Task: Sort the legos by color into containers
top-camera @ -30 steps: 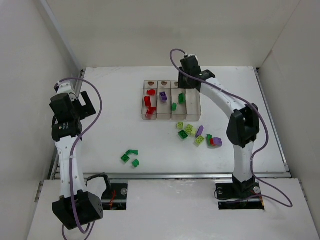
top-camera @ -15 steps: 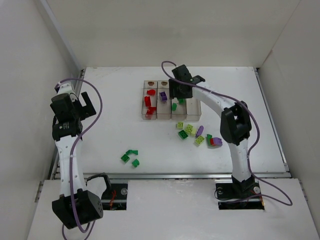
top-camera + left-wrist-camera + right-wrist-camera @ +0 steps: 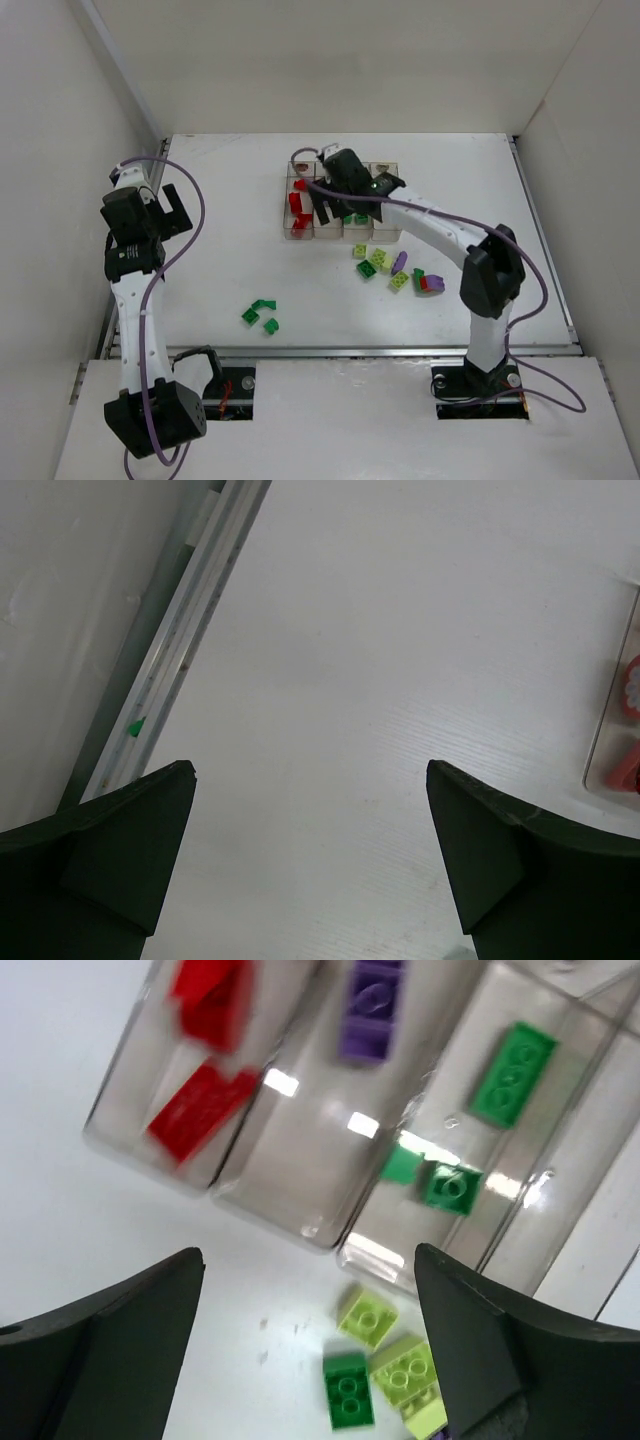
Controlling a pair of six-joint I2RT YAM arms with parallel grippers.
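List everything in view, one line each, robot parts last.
containers: four joined bins, clear smoky, far middle of the table
red legos: at least two, red, leftmost bin in the top view
purple lego: one, purple, second bin
green legos: at least two, dark green, third bin
loose legos: about eight, yellow-green, green, purple and red, on the table just in front of the bins
green trio: three, green, on the table near the front edge
table: one, white
left gripper: black, open, empty, over bare table
right gripper: black, open, empty, above the bins
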